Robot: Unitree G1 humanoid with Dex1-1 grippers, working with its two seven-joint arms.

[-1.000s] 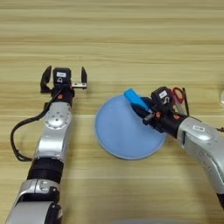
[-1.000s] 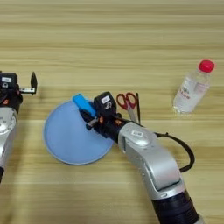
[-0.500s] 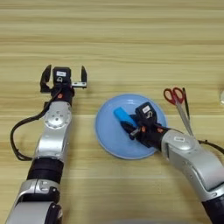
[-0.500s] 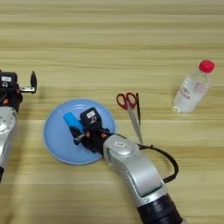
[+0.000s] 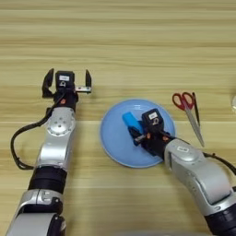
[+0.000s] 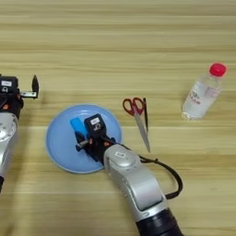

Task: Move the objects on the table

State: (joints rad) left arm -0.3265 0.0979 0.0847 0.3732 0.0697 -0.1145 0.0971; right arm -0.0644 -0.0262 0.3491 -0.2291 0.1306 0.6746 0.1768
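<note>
Blue block lies on the light-blue plate, a little toward the plate's far side, and the right gripper is down over the plate with its black fingers right against the block's near end. Whether those fingers are clamped on the block or only beside it I cannot tell. The block looks like a small rigid piece, probably light and hard, with flat faces that should take a pinch across its short sides without slipping much.

Just off the plate's right rim lie the red-handled scissors, flat on the table, handles away from the robot and blades pointing back toward it. They are stiff metal, low to the wood, and likely awkward to lift; the handle loops or the pivot seem the best hold.

Well to the right of the plate, past the scissors, stands the clear bottle with a red cap, leaning a little. It looks light, smooth and easy to tip, so a grip around the body seems safest.

Left of the plate, the left gripper is held above the table, its fingers spread apart and holding nothing.

Count: one block, one pair of scissors, one bottle, one plate.
</note>
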